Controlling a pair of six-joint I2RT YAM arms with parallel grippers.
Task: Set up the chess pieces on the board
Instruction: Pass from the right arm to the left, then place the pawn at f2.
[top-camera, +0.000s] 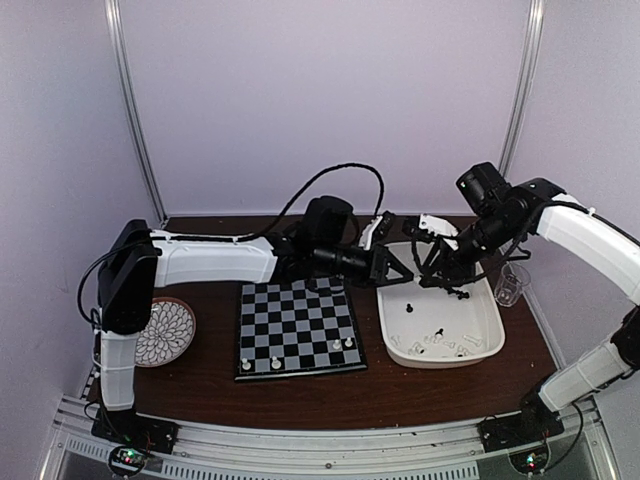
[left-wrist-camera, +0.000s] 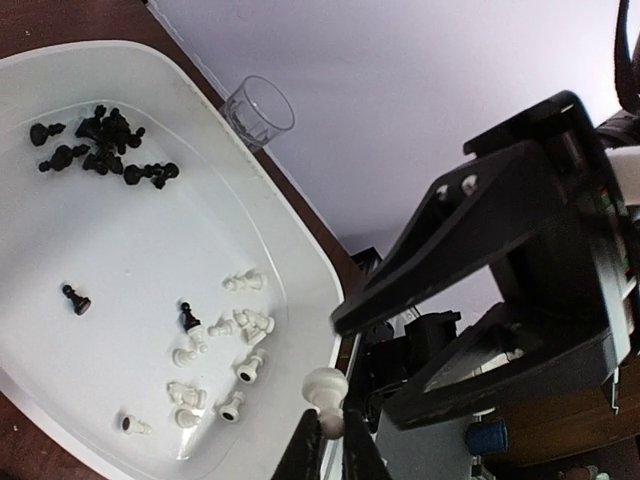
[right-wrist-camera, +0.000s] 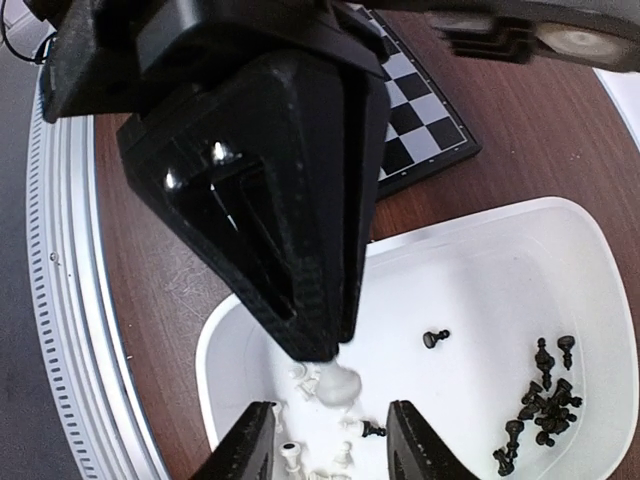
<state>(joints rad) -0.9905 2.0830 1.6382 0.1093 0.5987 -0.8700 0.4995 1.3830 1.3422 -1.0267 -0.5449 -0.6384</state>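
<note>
The left gripper (left-wrist-camera: 333, 445) clamps a white chess piece (left-wrist-camera: 326, 388) (over the tray (left-wrist-camera: 150, 260)); the right gripper (right-wrist-camera: 335, 440), jaws apart, is just beside it.

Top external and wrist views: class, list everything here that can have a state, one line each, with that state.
left gripper: shut on a white pawn over the tray
right gripper: open, empty
board: four chess pieces near its front edge, other squares bare
tray: holds loose black and white pieces
cup: upright, looks empty

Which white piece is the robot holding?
The white pawn pinched in the left gripper; the others lie in the tray or stand on the board.
</note>
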